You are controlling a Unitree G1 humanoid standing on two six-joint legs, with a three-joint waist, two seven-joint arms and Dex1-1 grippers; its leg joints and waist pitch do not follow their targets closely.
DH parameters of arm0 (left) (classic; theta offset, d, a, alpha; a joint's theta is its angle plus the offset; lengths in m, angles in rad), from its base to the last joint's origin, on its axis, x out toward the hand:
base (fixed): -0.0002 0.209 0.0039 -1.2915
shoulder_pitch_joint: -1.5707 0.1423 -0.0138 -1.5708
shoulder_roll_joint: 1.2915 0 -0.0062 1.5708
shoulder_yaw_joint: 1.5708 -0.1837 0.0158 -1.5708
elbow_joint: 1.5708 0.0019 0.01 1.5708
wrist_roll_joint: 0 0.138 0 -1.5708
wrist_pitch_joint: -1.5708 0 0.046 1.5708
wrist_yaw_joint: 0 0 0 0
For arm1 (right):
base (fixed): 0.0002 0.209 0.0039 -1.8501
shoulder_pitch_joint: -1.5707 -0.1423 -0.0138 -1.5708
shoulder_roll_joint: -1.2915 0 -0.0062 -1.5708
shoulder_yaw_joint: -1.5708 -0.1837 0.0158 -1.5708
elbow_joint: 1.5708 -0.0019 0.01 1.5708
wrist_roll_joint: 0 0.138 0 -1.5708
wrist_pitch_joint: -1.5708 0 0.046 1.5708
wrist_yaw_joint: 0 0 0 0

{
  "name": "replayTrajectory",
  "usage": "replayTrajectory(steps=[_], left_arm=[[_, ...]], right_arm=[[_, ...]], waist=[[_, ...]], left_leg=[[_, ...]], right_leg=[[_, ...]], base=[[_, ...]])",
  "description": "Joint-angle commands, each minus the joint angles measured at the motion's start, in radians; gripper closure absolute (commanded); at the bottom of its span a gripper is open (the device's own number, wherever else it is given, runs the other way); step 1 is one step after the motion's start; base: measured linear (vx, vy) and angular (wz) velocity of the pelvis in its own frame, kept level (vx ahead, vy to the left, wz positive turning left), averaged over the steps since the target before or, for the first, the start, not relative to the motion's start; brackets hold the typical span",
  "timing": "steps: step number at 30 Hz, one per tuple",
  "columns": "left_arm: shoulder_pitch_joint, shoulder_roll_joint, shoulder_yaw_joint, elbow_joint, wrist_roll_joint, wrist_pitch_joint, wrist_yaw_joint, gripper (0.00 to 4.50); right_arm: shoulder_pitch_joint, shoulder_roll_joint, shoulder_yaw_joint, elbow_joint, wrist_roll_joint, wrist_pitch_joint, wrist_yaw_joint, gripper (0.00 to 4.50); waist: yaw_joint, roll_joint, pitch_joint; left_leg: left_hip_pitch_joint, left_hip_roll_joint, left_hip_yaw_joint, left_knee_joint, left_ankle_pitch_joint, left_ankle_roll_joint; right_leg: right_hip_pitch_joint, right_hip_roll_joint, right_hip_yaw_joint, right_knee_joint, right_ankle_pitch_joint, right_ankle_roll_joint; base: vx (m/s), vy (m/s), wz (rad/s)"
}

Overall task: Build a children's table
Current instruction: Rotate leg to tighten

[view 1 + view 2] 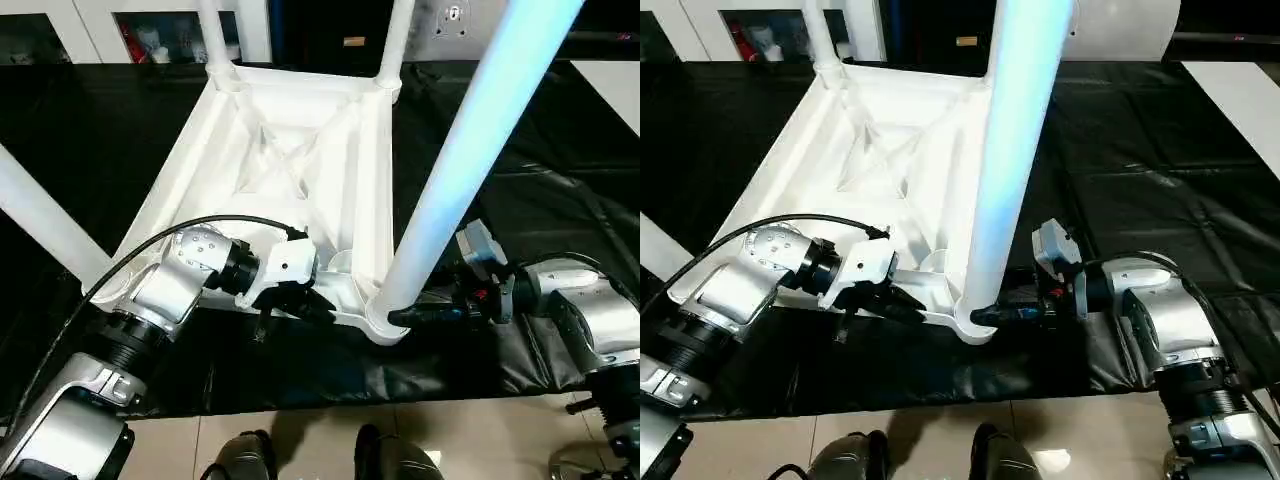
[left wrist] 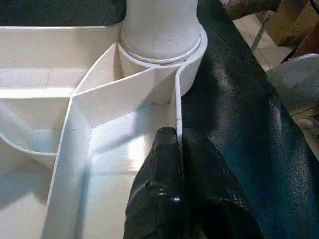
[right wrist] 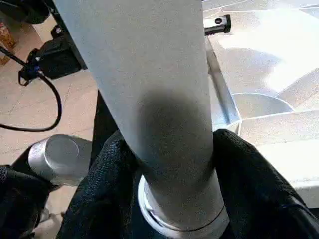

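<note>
Children's table: white plastic top (image 1: 290, 150) lying upside down on the black padded desk (image 1: 560, 150), ribbed underside facing up, its near edge close to the desk's near edge.

Legs: two stand in the far corner sockets (image 1: 392, 40); a third (image 1: 40, 225) leans out at the near-left corner; the fourth (image 1: 470, 150) stands in the near-right corner socket (image 1: 385, 320).

Left gripper (image 1: 300, 298): at the top's near rim, just beside the near-right socket. Its black fingers (image 2: 167, 164) are pressed together on the thin rim wall, one on each side, as the left wrist view shows.

Right gripper (image 1: 1012, 312): at the base of the fourth leg, its fingers (image 3: 107, 169) spread around the tube on either side, just above the socket collar.

Step in hand, by judgement: seating the last leg, with the left arm steadying the top and the right arm holding the leg.

Next move, by judgement: the leg appears tilted, so it calls for a firm push or twist down along the socket's axis while the rim stays braced, then a check that the flared end sits flush before either grip lets go.
</note>
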Motion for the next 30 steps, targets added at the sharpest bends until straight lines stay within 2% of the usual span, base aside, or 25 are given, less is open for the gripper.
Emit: replayTrajectory(steps=[1, 3, 5, 7, 8, 9, 10, 11, 12, 13, 14, 15, 16, 17, 18, 19, 20, 21, 22, 23, 24, 25, 26, 27, 30], left_arm=[[-0.01, -0.021, -0.028, -0.002, -0.002, 0.013, -0.004, 4.5], [-0.012, -0.047, -0.011, -0.009, -0.009, 0.065, 0.043, 4.5], [-0.017, -0.074, -0.002, -0.016, 0.002, 0.114, 0.103, 4.5], [-0.018, -0.104, 0.002, -0.033, 0.015, 0.171, 0.16, 4.5], [-0.017, -0.122, 0.006, -0.044, 0.016, 0.198, 0.19, 4.5], [-0.017, -0.16, 0.019, -0.055, 0.014, 0.242, 0.247, 4.5], [-0.017, -0.185, 0.029, -0.061, 0.012, 0.27, 0.285, 4.5], [-0.018, -0.208, 0.036, -0.065, 0.012, 0.292, 0.319, 4.5], [-0.019, -0.235, 0.044, -0.069, 0.014, 0.318, 0.358, 4.5], [-0.02, -0.245, 0.047, -0.068, 0.016, 0.325, 0.373, 4.5], [-0.023, -0.262, 0.053, -0.065, 0.02, 0.333, 0.402, 4.5], [-0.027, -0.291, 0.063, -0.06, 0.026, 0.347, 0.448, 4.5], [-0.031, -0.315, 0.072, -0.058, 0.037, 0.357, 0.492, 4.5], [-0.035, -0.34, 0.086, -0.053, 0.049, 0.363, 0.545, 4.5], [-0.036, -0.357, 0.095, -0.061, 0.056, 0.376, 0.579, 4.5], [-0.034, -0.371, 0.103, -0.076, 0.064, 0.392, 0.607, 4.5], [-0.031, -0.371, 0.102, -0.083, 0.067, 0.398, 0.606, 4.5], [-0.031, -0.371, 0.102, -0.083, 0.067, 0.398, 0.606, 4.5], [-0.029, -0.366, 0.1, -0.09, 0.068, 0.404, 0.606, 4.5], [-0.026, -0.35, 0.096, -0.095, 0.07, 0.4, 0.597, 4.5], [-0.025, -0.345, 0.094, -0.096, 0.071, 0.399, 0.594, 4.5], [-0.02, -0.32, 0.088, -0.1, 0.075, 0.39, 0.576, 4.5], [-0.019, -0.313, 0.088, -0.101, 0.077, 0.387, 0.571, 4.5], [-0.012, -0.289, 0.086, -0.105, 0.083, 0.376, 0.549, 4.5], [0.002, -0.24, 0.075, -0.114, 0.083, 0.342, 0.488, 4.5]], right_arm=[[0.022, 0.014, 0.006, -0.047, 0.046, 0.04, 0.005, 2.5], [0.044, 0.039, 0.003, -0.096, 0.058, 0.093, -0.061, 2.5], [0.057, 0.074, 0.015, -0.128, 0.021, 0.129, -0.168, 2.5], [0.068, 0.122, 0.025, -0.163, -0.027, 0.15, -0.288, 2.5], [0.068, 0.156, 0.021, -0.179, -0.044, 0.18, -0.359, 2.5], [0.062, 0.213, 0.006, -0.196, -0.049, 0.24, -0.463, 2.51], [0.058, 0.251, -0.006, -0.205, -0.049, 0.282, -0.531, 2.52], [0.054, 0.286, -0.016, -0.213, -0.058, 0.31, -0.595, 2.53], [0.047, 0.334, -0.03, -0.217, -0.079, 0.329, -0.684, 2.53], [0.045, 0.349, -0.034, -0.218, -0.085, 0.335, -0.712, 2.54], [0.04, 0.376, -0.041, -0.219, -0.092, 0.348, -0.757, 2.54], [0.032, 0.421, -0.05, -0.22, -0.111, 0.355, -0.831, 2.54], [0.026, 0.47, -0.052, -0.226, -0.131, 0.366, -0.902, 2.54], [0.022, 0.503, -0.053, -0.23, -0.145, 0.373, -0.949, 2.54], [0.022, 0.536, -0.06, -0.237, -0.148, 0.366, -0.988, 2.54], [0.025, 0.568, -0.073, -0.248, -0.141, 0.362, -1.019, 2.19], [0.026, 0.577, -0.08, -0.251, -0.14, 0.358, -1.031, 1.98], [0.026, 0.577, -0.08, -0.251, -0.14, 0.358, -1.031, 1.84], [0.029, 0.573, -0.078, -0.254, -0.143, 0.355, -1.033, 1.74], [0.036, 0.558, -0.075, -0.257, -0.147, 0.346, -1.023, 1.74], [0.038, 0.552, -0.074, -0.258, -0.149, 0.343, -1.019, 1.61], [0.052, 0.522, -0.07, -0.261, -0.158, 0.321, -0.989, 1.47], [0.056, 0.514, -0.071, -0.263, -0.16, 0.315, -0.981, 1.38], [0.07, 0.487, -0.079, -0.266, -0.161, 0.296, -0.953, 1.26], [0.085, 0.425, -0.098, -0.26, -0.15, 0.252, -0.886, 1.02]], waist=[[-0.007, -0.014, -0.105], [-0.003, -0.013, -0.104], [-0.007, -0.013, -0.101], [-0.018, -0.014, -0.092], [-0.022, -0.009, -0.088], [-0.035, -0.016, -0.081], [-0.037, -0.008, -0.079], [-0.055, -0.009, -0.072], [-0.073, -0.005, -0.066], [-0.083, -0.002, -0.067], [-0.094, 0.005, -0.063], [-0.112, 0.025, -0.063], [-0.101, 0.034, -0.048], [-0.101, 0.034, -0.048], [-0.095, 0.014, -0.055], [-0.095, -0.03, -0.072], [-0.075, -0.041, -0.07], [-0.063, -0.035, -0.074], [-0.055, -0.022, -0.077], [-0.058, -0.009, -0.084], [-0.064, -0.005, -0.092], [-0.066, -0.002, -0.095], [-0.07, -0.002, -0.097], [-0.068, -0.001, -0.096], [-0.068, -0.001, -0.094]], left_leg=[[0.018, 0.067, -0.018, -0.064, -0.105, 0.133], [0.021, 0.068, -0.018, -0.064, -0.106, 0.13], [0.02, 0.065, -0.02, -0.066, -0.122, 0.116], [0.023, 0.059, -0.023, -0.07, -0.181, 0.072], [0.026, 0.058, -0.024, -0.071, -0.205, 0.06], [0.021, 0.052, -0.027, -0.071, -0.24, 0.041], [0.026, 0.052, -0.031, -0.07, -0.258, 0.027], [0.035, 0.048, -0.037, -0.067, -0.32, 0.009], [0.044, 0.045, -0.043, -0.062, -0.39, -0.004], [0.05, 0.046, -0.047, -0.06, -0.421, -0.007], [0.044, 0.049, -0.052, -0.062, -0.448, -0.006], [0.033, 0.083, -0.071, -0.085, -0.549, -0.012], [-0.011, 0.15, -0.1, -0.191, -0.758, -0.039], [-0.011, 0.15, -0.1, -0.191, -0.758, -0.039], [0.056, 0.099, -0.06, -0.171, -0.776, -0.061], [0.062, 0.008, -0.044, -0.056, -0.486, -0.051], [0.052, -0.016, -0.032, -0.001, -0.204, 0.006], [0.028, -0.011, -0.038, -0.013, -0.127, 0.023], [-0.003, 0.005, -0.044, -0.049, -0.072, 0.026], [-0.007, 0.026, -0.052, -0.069, -0.081, 0.02], [0.0, 0.039, -0.051, -0.071, -0.091, 0.031], [0.005, 0.045, -0.052, -0.071, -0.092, 0.042], [-0.001, 0.045, -0.048, -0.068, -0.082, 0.065], [-0.001, 0.044, -0.042, -0.067, -0.079, 0.085], [0.001, 0.045, -0.038, -0.066, -0.091, 0.107]], right_leg=[[0.074, -0.071, 0.065, -0.054, -0.333, -0.209], [0.07, -0.071, 0.066, -0.056, -0.341, -0.204], [0.071, -0.071, 0.063, -0.06, -0.377, -0.194], [0.067, -0.072, 0.058, -0.077, -0.496, -0.153], [0.066, -0.073, 0.056, -0.083, -0.535, -0.14], [0.069, -0.071, 0.05, -0.093, -0.61, -0.107], [0.066, -0.073, 0.044, -0.097, -0.645, -0.096], [0.062, -0.072, 0.028, -0.118, -0.726, -0.056], [0.059, -0.069, 0.002, -0.141, -0.795, -0.01], [0.063, -0.069, -0.013, -0.15, -0.808, 0.011], [0.073, -0.067, -0.029, -0.157, -0.807, 0.03], [0.102, -0.064, -0.052, -0.137, -0.73, 0.041], [0.127, -0.041, 0.027, 0.084, -0.276, -0.029], [0.127, -0.041, 0.027, 0.084, -0.276, -0.029], [0.065, -0.033, 0.061, 0.056, -0.299, -0.054], [0.047, -0.091, 0.079, -0.082, -0.723, -0.024], [0.044, -0.118, 0.103, -0.126, -0.991, 0.049], [0.068, -0.126, 0.112, -0.117, -0.991, 0.055], [0.082, -0.097, 0.093, -0.09, -0.862, 0.037], [0.08, -0.069, 0.078, -0.07, -0.655, -0.014], [0.074, -0.056, 0.078, -0.051, -0.458, -0.08], [0.072, -0.053, 0.078, -0.044, -0.388, -0.115], [0.081, -0.054, 0.079, -0.036, -0.28, -0.17], [0.083, -0.055, 0.079, -0.037, -0.234, -0.198], [0.089, -0.058, 0.081, -0.038, -0.218, -0.218]], base=[[0.0, 0.0, 0.0], [0.0, 0.0, 0.0], [0.0, 0.0, 0.0], [0.0, 0.0, 0.0], [0.0, 0.0, 0.0], [0.0, 0.0, 0.0], [0.0, 0.0, 0.0], [-0.051, 0.016, -0.1], [-0.051, 0.016, -0.1], [0.0, 0.0, 0.0], [0.0, 0.0, 0.0], [0.0, 0.0, 0.0], [-0.072, 0.033, -0.11], [0.0, 0.0, 0.0], [0.0, 0.0, 0.0], [0.036, -0.069, 0.03], [0.005, -0.087, -0.12], [0.005, -0.087, -0.12], [0.025, -0.065, -0.14], [0.0, 0.0, 0.0], [0.0, 0.0, 0.0], [0.0, 0.0, 0.0], [0.0, 0.0, 0.0], [0.0, 0.0, 0.0], [0.0, 0.0, 0.0]])
